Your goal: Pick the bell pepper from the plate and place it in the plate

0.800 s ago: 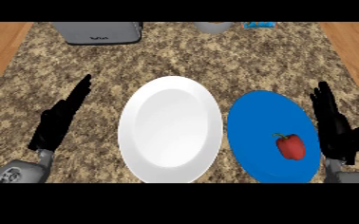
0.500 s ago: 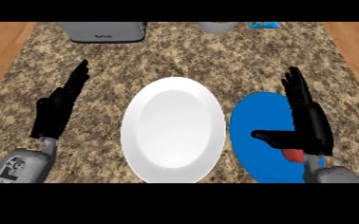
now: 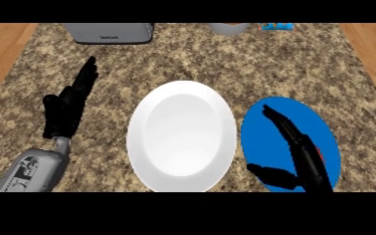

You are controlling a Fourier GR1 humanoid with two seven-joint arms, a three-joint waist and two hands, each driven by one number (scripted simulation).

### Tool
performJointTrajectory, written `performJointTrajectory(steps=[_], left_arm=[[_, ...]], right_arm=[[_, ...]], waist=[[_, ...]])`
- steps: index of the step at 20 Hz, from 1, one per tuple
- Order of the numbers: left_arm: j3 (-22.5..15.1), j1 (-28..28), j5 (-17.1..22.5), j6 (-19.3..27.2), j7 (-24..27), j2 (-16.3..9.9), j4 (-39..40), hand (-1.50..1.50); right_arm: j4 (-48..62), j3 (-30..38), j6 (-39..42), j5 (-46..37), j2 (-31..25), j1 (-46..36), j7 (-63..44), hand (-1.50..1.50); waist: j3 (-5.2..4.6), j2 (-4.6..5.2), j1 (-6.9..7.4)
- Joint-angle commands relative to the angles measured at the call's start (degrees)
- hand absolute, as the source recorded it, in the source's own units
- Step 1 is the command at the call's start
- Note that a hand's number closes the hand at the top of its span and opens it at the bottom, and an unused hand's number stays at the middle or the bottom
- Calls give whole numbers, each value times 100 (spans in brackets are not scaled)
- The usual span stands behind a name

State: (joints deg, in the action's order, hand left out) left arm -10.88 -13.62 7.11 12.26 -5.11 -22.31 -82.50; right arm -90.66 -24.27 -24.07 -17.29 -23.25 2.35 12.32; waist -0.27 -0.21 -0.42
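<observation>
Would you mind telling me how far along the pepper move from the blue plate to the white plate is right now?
Nothing is moved yet: the white plate holds nothing. In hand: the right hand is over the blue plate, fingers partly bent, thumb spread, covering the spot where the bell pepper would be; only a hint of red shows beside it. The left hand rests open at the left. Left: grasp, carry, place.

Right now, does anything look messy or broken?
Nothing stands out. The white plate and blue plate lie flat and whole on the counter. The right hand covers most of the pepper, so I can't check it.
</observation>
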Motion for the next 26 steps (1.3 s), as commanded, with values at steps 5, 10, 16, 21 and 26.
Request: performJointTrajectory(steps=[5, 10, 16, 21, 26], left_arm=[[276, -131, 23, -155, 51, 54, 251, 0], [231, -158, -69, -215, -263, 34, -42, 0], [271, 6, -44, -138, -152, 111, -122, 0], [191, 100, -226, -121, 233, 358, 144, 0], [84, -1, -501, 16, -131, 589, -102, 0]], right_arm=[[-1018, -133, -951, -1602, -490, 964, -19, -150], [-2714, 235, -455, -2161, -1162, 1538, -1201, -150], [-3334, 576, 1156, -2750, -2077, 2007, -3066, -150], [-4280, 769, 2466, -2545, -2211, 1764, -4315, -150], [-4160, 605, 3167, -2587, -1784, 1438, -4817, -150]], waist=[[17, 3, -76], [12, -9, -86], [-5, -1, -81], [14, 21, 16], [25, 17, 27]])
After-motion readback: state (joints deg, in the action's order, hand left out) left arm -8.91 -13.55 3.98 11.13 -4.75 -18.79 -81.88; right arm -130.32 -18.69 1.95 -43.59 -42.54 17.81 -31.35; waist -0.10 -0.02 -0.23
